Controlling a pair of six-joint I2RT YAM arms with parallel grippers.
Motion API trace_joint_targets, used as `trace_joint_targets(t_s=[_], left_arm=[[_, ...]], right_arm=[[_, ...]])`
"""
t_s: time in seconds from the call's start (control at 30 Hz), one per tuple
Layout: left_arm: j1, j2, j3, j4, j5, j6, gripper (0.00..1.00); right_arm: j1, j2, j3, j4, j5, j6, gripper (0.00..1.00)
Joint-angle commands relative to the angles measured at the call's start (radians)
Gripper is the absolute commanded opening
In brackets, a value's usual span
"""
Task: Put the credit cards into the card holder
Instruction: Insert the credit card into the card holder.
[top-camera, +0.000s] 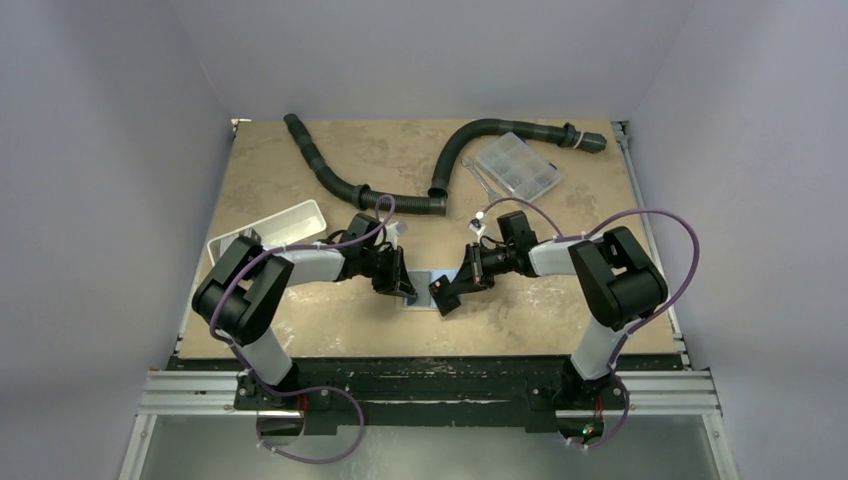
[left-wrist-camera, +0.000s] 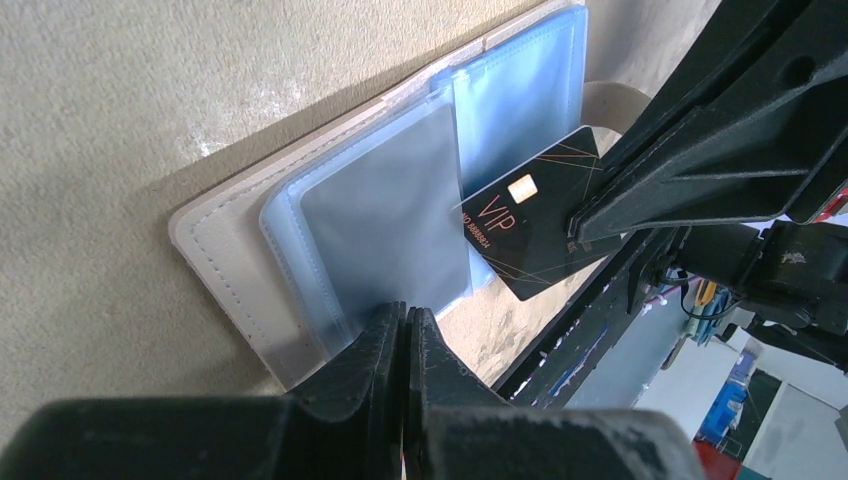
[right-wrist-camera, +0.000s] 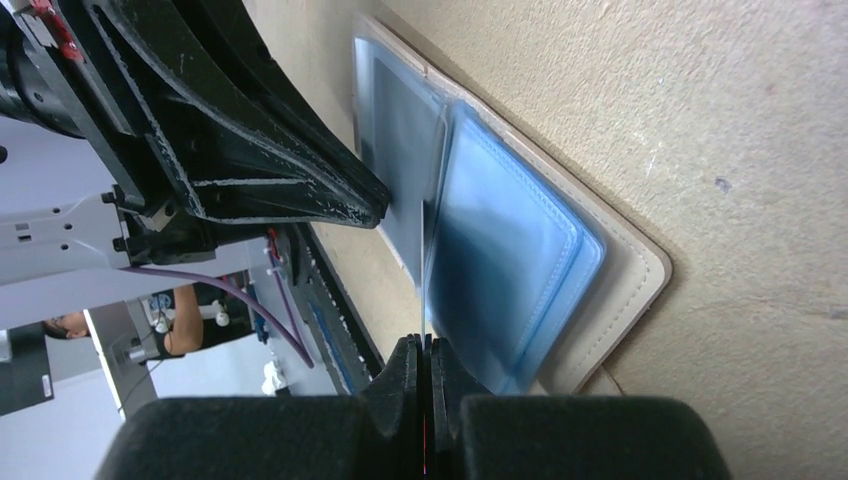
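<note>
1. A small tan card holder (left-wrist-camera: 205, 240) lies open and flat on the beige bench (left-wrist-camera: 110, 110), midway between the two arms. Its pale grey-blue plastic sleeves (left-wrist-camera: 520, 110) face up.
2. The left pincer (left-wrist-camera: 405, 325) is closed, with its tips meeting at the near edge of the front sleeve (left-wrist-camera: 385, 210). Whether it pinches that sleeve or only presses it down cannot be told.
3. The right pincer (left-wrist-camera: 577, 225) is clamped on one end of a black credit card (left-wrist-camera: 520, 235) (a gold chip and the letters VIP show on its face). The card is tilted, and its leading edge is tucked just behind the front sleeve, near the holder's fold.
4. The step in hand appears to be feeding this card into a sleeve pocket. Only a narrow strip is hidden, and most of the card is outside.
5. The next move probably calls for the right arm to push the card along its own plane, deeper into the pocket. The left pincer would steady the holder so it does not slide, and the right would let go only once the card is seated.
6. One likely snag is the card catching the sleeve's lip and buckling the soft plastic.
7. No second card shows in any view.
</note>
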Motion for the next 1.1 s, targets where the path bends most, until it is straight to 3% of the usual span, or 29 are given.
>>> trace_joint_targets(t_s=[0.0, 0.4, 1.07], left_arm=[[0.001, 0.012, -0.023, -0.005, -0.040, 0.020, 0.00], [0.002, 0.014, -0.043, 0.023, -0.023, 0.000, 0.00], [0.002, 0.016, -0.048, 0.026, -0.012, -0.007, 0.00]], right_arm=[[0.007, 0.015, 0.020, 0.094, -0.023, 0.042, 0.00], [0.007, 0.078, -0.003, 0.413, -0.018, 0.194, 0.00], [0.021, 0.150, -0.078, 0.640, -0.005, 0.221, 0.00]])
